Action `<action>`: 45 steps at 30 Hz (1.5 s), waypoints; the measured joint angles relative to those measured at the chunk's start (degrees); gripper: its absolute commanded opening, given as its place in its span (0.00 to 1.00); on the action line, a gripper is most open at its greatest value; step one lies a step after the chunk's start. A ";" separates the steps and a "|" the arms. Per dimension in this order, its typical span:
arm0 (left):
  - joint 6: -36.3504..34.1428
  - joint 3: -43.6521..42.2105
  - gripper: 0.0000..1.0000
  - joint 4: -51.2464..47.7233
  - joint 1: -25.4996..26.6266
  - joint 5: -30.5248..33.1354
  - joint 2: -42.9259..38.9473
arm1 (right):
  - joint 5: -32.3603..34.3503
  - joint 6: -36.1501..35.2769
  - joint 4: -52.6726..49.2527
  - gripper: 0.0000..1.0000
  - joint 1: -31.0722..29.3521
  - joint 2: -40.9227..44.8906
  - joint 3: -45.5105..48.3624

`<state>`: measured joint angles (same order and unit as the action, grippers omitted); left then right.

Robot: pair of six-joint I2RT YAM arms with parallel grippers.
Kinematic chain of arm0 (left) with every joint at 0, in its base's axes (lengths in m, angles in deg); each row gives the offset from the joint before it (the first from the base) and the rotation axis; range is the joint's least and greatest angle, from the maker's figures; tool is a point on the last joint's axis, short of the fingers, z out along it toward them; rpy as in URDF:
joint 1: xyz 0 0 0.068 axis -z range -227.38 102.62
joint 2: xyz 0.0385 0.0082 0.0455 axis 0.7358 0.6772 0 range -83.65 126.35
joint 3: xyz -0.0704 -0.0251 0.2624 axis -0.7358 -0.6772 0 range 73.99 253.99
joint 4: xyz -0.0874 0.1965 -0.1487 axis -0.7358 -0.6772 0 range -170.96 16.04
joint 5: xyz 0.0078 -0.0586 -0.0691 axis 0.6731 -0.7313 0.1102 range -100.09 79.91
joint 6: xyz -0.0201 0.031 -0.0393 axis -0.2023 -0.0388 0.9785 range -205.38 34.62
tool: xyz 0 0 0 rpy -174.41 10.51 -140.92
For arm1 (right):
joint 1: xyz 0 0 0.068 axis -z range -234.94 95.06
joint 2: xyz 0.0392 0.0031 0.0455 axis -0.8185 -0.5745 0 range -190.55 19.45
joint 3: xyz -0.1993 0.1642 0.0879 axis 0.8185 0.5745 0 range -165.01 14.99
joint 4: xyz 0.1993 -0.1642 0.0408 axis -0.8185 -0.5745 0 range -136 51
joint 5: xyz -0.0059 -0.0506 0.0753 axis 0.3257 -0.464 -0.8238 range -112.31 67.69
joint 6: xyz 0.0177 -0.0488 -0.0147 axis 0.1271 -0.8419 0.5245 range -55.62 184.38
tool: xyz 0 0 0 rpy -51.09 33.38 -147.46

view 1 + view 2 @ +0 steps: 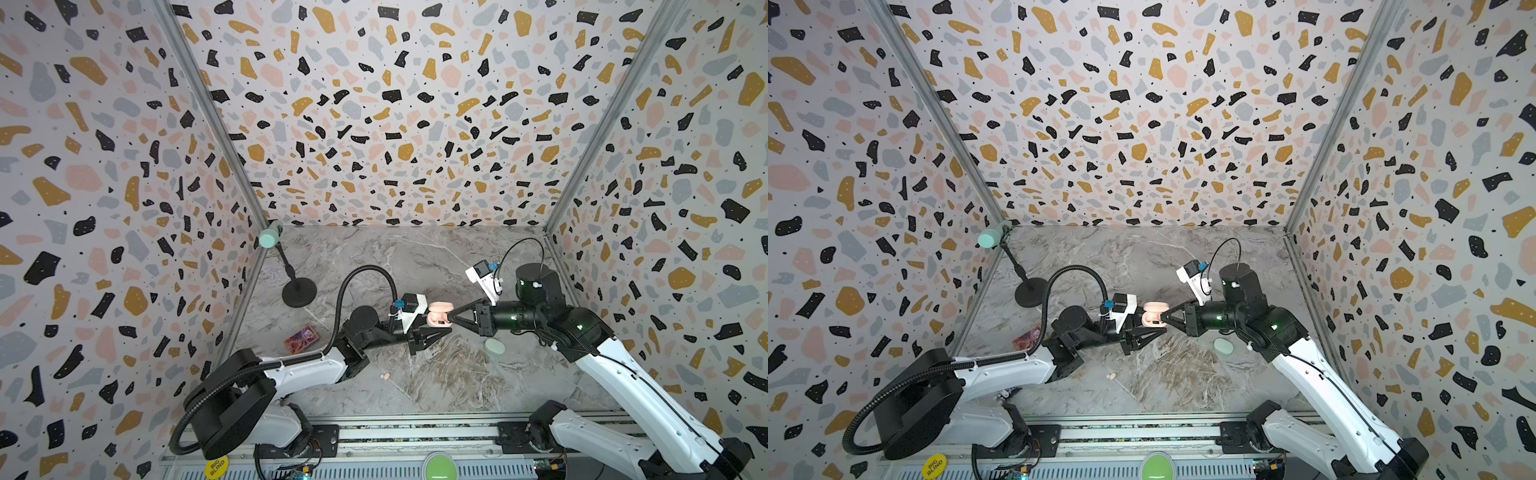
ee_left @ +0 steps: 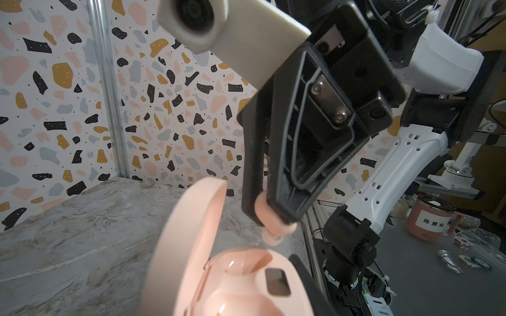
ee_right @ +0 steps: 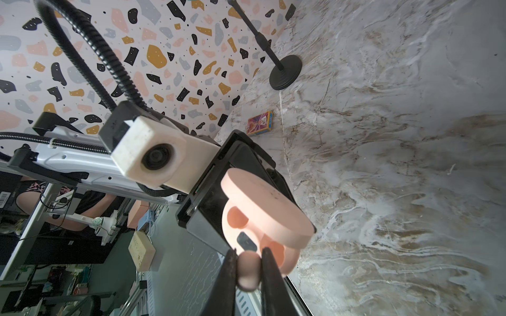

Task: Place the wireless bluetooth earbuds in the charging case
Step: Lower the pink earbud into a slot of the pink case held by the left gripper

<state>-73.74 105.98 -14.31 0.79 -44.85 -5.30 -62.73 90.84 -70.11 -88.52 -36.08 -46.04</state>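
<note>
Handling: the pink earbud [image 3: 248, 269] looks v. light, hard and smooth, a rounded bean shape, so prob. slippery. Best hold is a pinch across the broad body, leaving the tip free to enter a well. Gentle squeeze only (too much and it could squirt out sideways).

Position: the right fingers [image 3: 271, 276] are clamped on it, just above the open pink case [image 2: 241, 284]. The left fingers [image 2: 304, 273] are closed on the case base, holding it off the surface [image 1: 415, 386] w/ the lid hinged up.

Appearance: the bud is pale pink, same shade as the case. The case interior shows moulded wells and a dark rectangular window.

A second bud [image 1: 385, 376] lies loose on the surface, well apart. A mint case [image 1: 494, 348] lies shut.
</note>
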 measured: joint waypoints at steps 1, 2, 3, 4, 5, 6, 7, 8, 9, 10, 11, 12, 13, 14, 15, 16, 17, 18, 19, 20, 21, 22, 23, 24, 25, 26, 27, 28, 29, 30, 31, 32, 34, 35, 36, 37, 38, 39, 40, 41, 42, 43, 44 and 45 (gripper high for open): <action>0.17 0.00 0.07 0.04 0.00 -0.31 0.02 | -0.13 0.00 0.07 0.09 -0.22 -0.26 0.00; 0.39 0.00 0.07 0.09 0.00 -0.50 0.02 | -0.20 0.00 0.20 0.09 -0.39 -0.48 0.00; 0.63 0.00 0.07 0.24 0.00 -0.79 0.07 | -0.26 0.00 0.28 0.10 -0.52 -0.66 0.00; 1.01 0.00 0.07 0.50 0.00 -1.01 0.13 | -0.31 -0.02 0.35 0.10 -0.57 -0.81 0.00; 1.22 0.00 0.07 0.68 0.00 -1.27 0.15 | -0.33 -0.04 0.33 0.10 -0.63 -0.90 0.00; 1.38 0.00 0.07 0.87 0.00 -1.42 0.17 | -0.33 -0.09 0.35 0.10 -0.68 -0.94 0.00; 1.60 0.00 0.07 1.18 0.00 -1.66 0.20 | -0.35 -0.20 0.35 0.10 -0.68 -1.01 0.00; 1.79 0.00 0.07 1.49 0.00 -1.88 0.20 | -0.35 -0.26 0.33 0.10 -0.68 -1.11 0.00; 2.03 0.00 0.07 1.77 0.00 -2.16 0.20 | -0.37 -0.44 0.35 0.10 -0.68 -1.20 0.00; 2.36 0.00 0.07 1.95 0.00 -2.27 0.20 | -0.35 -0.59 0.37 0.10 -0.68 -1.29 -0.02; 2.58 0.00 0.07 1.97 0.00 -2.36 0.20 | -0.35 -0.68 0.35 0.10 -0.68 -1.33 -0.09; 2.75 0.00 0.08 2.08 0.00 -2.47 0.20 | -0.35 -0.81 0.37 0.10 -0.68 -1.36 -0.11; 2.89 0.00 0.08 2.14 0.00 -2.56 0.20 | -0.35 -0.92 0.37 0.11 -0.68 -1.38 -0.17; 2.99 0.00 0.08 2.19 0.00 -2.58 0.20 | -0.35 -1.03 0.35 0.11 -0.68 -1.42 -0.24; 3.08 0.00 0.08 2.19 0.00 -2.64 0.20 | -0.35 -1.09 0.33 0.12 -0.68 -1.49 -0.28; 3.19 0.00 0.07 2.19 0.00 -2.69 0.20 | -0.35 -1.14 0.31 0.13 -0.68 -1.60 -0.35; 3.28 0.00 0.07 2.16 0.00 -2.73 0.20 | -0.35 -1.16 0.28 0.15 -0.68 -1.73 -0.42; 3.41 0.00 0.08 2.16 0.00 -2.73 0.20 | -0.33 -1.20 0.28 0.17 -0.68 -1.86 -0.55; 3.48 0.00 0.08 2.19 0.00 -2.71 0.20 | -0.33 -1.25 0.26 0.20 -0.68 -2.03 -0.74; 3.61 0.00 0.08 2.27 0.00 -2.71 0.20 | -0.26 -1.25 0.20 0.23 -0.68 -2.19 -0.96; 3.65 0.00 0.08 2.45 0.00 -2.71 0.20 | -0.17 -1.31 0.11 0.25 -0.68 -2.32 -1.14; 3.74 0.00 0.08 2.64 0.00 -2.71 0.20 | -0.07 -1.33 -0.04 0.27 -0.68 -2.40 -1.31; 3.87 0.00 0.08 2.78 -0.02 -2.71 0.20 | -0.07 -1.38 -0.26 0.29 -0.74 -2.49 -1.51; 4.02 0.00 0.08 2.82 -0.02 -2.71 0.22 | 0.00 -1.38 -0.44 0.30 -0.85 -2.60 -1.81; 4.09 0.00 0.08 3.02 -0.02 -2.69 0.22 | 0.15 -1.38 -0.61 0.30 -1.07 -2.73 -2.19; 4.26 0.00 0.08 3.39 -0.07 -2.69 0.24 | 0.31 -1.40 -0.74 0.31 -1.27 -2.84 -2.49; 4.39 0.00 0.08 3.63 -0.07 -2.69 0.24 | 0.48 -1.44 -1.03 0.31 -1.51 -2.97 -2.89; 4.57 0.00 0.08 3.98 -0.07 -2.69 0.33 | 0.79 -1.49 -1.25 0.32 -1.86 -3.21 -3.32; 4.74 0.00 0.08 4.44 -0.07 -2.69 0.48 | 1.16 -1.51 -1.55 0.33 -2.16 -3.45 -3.78; 5.01 0.00 0.08 4.79 -0.07 -2.69 0.68 | 1.49 -1.51 -1.64 0.33 -2.43 -3.67 -4.09; 5.18 -0.02 0.08 5.11 -0.04 -2.67 0.81 | 1.88 -1.53 -1.68 0.34 -2.62 -3.82 -4.31; 5.42 -0.02 0.08 5.20 -0.04 -2.67 0.90 | 2.29 -1.55 -1.81 0.34 -2.82 -3.96 -4.44; 5.70 -0.07 0.08 5.53 -0.04 -2.67 1.11 | 2.97 -1.64 -2.36 0.36 -3.10 -4.33 -4.98; 5.77 -0.11 0.08 5.68 -0.02 -2.67 1.20 | 3.32 -1.75 -2.67 0.36 -3.15 -4.46 -5.27; 5.81 -0.11 0.08 5.73 -0.02 -2.64 1.25 | 3.74 -1.86 -3.10 0.37 -3.15 -4.57 -5.57; 5.95 -0.11 0.07 5.97 -0.02 -2.51 1.36 | 4.17 -1.95 -3.58 0.37 -3.17 -4.70 -5.95; 5.99 -0.11 0.07 6.10 0.00 -2.40 1.46 | 4.57 -2.12 -4.04 0.38 -3.17 -4.79 -6.29; 6.01 -0.13 0.07 6.21 0.00 -2.36 1.51 | 5.09 -2.21 -4.61 0.38 -3.19 -4.87 -6.71; 6.05 -0.15 0.07 6.32 0.00 -2.25 1.55 | 5.55 -2.36 -5.01 0.39 -3.21 -4.94 -7.08; 6.14 -0.20 0.07 6.47 0.00 -2.16 1.60 | 6.01 -2.43 -5.40 0.40 -3.21 -4.96 -7.41; 6.21 -0.26 0.07 6.58 0.00 -2.05 1.62 | 6.54 -2.49 -5.86 0.41 -3.23 -4.98 -7.72; 6.29 -0.48 0.07 6.75 0.00 -1.95 1.62 | 7.08 -2.60 -6.29 0.41 -3.30 -5.01 -8.07; 6.45 -0.63 0.07 6.97 0.00 -1.88 1.66 | 7.48 -2.64 -6.75 0.42 -3.30 -5.07 -8.41; 6.64 -0.76 0.07 7.21 0.00 -1.79 1.73 | 7.85 -2.75 -7.08 0.43 -3.30 -5.16 -8.72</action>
<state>-67.10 105.21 -7.09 0.79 -46.64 -3.58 -54.89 88.09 -77.19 -91.82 -41.23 -54.76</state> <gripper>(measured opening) 0.431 0.418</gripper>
